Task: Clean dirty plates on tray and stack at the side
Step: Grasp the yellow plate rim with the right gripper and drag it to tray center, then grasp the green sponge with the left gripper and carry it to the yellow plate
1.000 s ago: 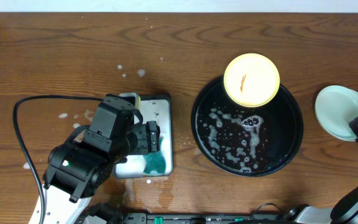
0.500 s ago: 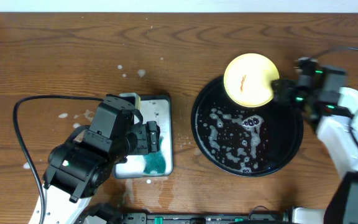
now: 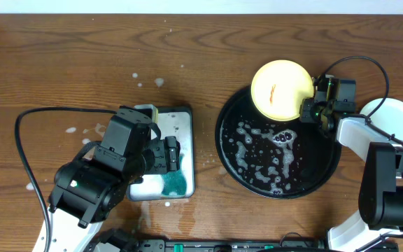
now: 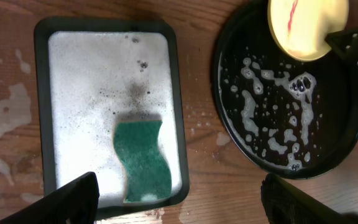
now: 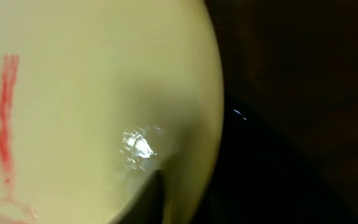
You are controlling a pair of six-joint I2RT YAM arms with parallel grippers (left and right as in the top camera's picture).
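Yellow plate (image 3: 282, 89), red smear up, rests on the tray (image 3: 324, 159) rim towards the bench's far edge. Right gripper (image 3: 309, 109) at the plate's right rim; closure cannot be told. Left gripper (image 4: 179, 194) fingers apart above sponge (image 4: 143, 160). White plate (image 3: 396, 120) by the right edge.

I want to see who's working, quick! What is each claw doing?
Left claw: open, holding nothing.
Right claw: at the rim of the yellow plate; cannot tell if it is shut.
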